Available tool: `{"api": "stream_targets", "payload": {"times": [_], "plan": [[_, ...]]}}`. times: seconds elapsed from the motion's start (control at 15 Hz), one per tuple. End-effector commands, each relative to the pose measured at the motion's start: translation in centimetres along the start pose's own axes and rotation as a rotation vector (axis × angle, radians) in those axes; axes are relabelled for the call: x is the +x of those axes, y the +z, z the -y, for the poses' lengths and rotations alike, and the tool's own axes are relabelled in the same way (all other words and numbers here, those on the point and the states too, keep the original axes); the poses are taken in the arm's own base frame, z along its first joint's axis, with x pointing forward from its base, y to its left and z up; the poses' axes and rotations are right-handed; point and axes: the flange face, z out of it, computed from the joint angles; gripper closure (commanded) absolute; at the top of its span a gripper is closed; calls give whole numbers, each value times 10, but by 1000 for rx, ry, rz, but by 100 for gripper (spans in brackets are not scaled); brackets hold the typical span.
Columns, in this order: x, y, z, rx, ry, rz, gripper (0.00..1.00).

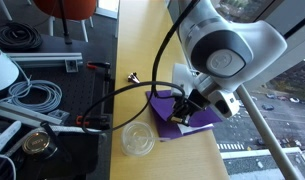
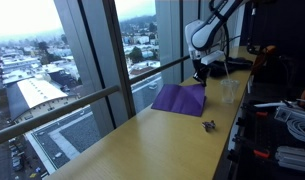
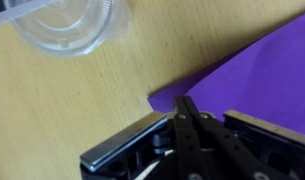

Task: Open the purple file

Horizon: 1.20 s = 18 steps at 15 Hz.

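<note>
Gripper at the corner of the purple file

The gripper [image 3: 182,101] has its jaws drawn together at the corner of the purple file [image 3: 264,70], apparently nipping the cover's edge, the likeliest place to peel it up; the file lies on the wooden table [image 1: 182,160] by the window; one file, one clear round cup [image 3: 72,25] nearby, apart.

Light wooden counter [image 1: 142,40] ran along the window glass [image 2: 92,50]. Clear round plastic cup stood upright on the counter near its inner edge. Small dark metal clip-like object [image 1: 136,77] sat mid-counter, well apart from the cup. Black cable [image 1: 117,90] crossed the counter's inner edge. Off the counter: coiled pale cables [image 1: 32,95] and an orange seat [image 1: 70,8].
</note>
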Motion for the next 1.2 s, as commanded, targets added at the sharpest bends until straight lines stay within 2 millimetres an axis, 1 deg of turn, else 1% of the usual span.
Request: {"api": "stream_targets", "payload": {"times": [0.0, 0.13, 0.27, 0.4, 0.47, 0.53, 0.6, 0.67, 0.8, 0.93, 1.07, 1.13], "plan": [[-20, -65, -13, -84, 11, -81, 100], [-29, -100, -15, -131, 3, -141, 100], [-44, -133, -7, -203, -26, -209, 100], [-68, -160, 16, -276, -63, -331, 100], [-81, -168, 30, -315, -86, -380, 100], [-97, -169, 47, -347, -121, -419, 100], [-114, -165, 63, -375, -155, -449, 100], [-131, -157, 79, -397, -188, -470, 100], [-167, -128, 106, -426, -262, -490, 100], [-193, -99, 122, -444, -312, -497, 100], [-211, -73, 132, -456, -353, -505, 100], [-218, -64, 136, -459, -369, -510, 100]]}}
